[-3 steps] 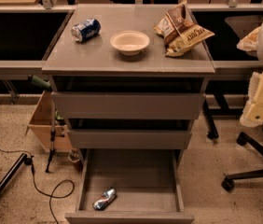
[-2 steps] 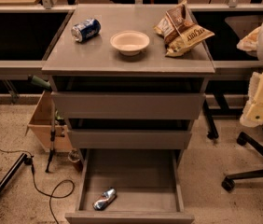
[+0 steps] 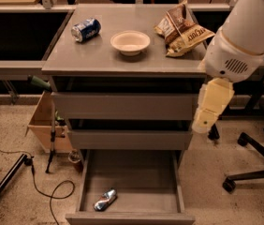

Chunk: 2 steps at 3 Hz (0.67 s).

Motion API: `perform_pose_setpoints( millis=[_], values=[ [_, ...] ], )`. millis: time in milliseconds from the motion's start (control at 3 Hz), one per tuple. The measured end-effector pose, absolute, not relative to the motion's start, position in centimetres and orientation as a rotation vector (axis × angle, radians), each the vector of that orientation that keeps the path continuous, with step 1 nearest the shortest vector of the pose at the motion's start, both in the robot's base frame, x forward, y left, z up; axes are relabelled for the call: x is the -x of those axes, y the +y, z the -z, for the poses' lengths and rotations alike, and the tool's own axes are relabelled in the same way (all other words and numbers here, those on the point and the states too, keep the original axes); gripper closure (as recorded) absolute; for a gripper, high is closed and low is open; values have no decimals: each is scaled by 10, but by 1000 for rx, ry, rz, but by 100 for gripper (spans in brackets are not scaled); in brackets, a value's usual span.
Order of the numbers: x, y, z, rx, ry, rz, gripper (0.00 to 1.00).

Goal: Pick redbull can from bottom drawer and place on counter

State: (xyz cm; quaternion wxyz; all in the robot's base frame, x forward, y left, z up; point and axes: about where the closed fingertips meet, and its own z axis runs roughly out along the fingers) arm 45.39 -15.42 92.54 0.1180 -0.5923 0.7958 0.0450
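The redbull can [image 3: 105, 199], slim, silver and blue, lies on its side near the front left of the open bottom drawer [image 3: 143, 179]. The two drawers above it are pushed in. The grey counter [image 3: 122, 62] tops the cabinet. My gripper [image 3: 210, 108], a cream-coloured piece, hangs from the white arm [image 3: 244, 36] beside the cabinet's right edge. It is level with the upper drawers, well above and to the right of the can, and holds nothing that I can see.
On the counter lie a fatter blue soda can [image 3: 85, 29], a white bowl [image 3: 130, 42] and a chip bag [image 3: 182, 28]. A cardboard box [image 3: 45, 125], a stand and cables sit on the floor at left. An office chair base [image 3: 256, 172] stands at right.
The arm and gripper have swung left from the frame's right edge to the cabinet's right side. The can and drawer have not moved.
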Motion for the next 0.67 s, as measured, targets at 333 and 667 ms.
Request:
perform_pose_setpoints(
  millis=[333,667],
  values=[
    [-441,-76,-859,1640,2507,-430,0],
    [-418,-22,-811,1456,2649,-639,0]
  ],
)
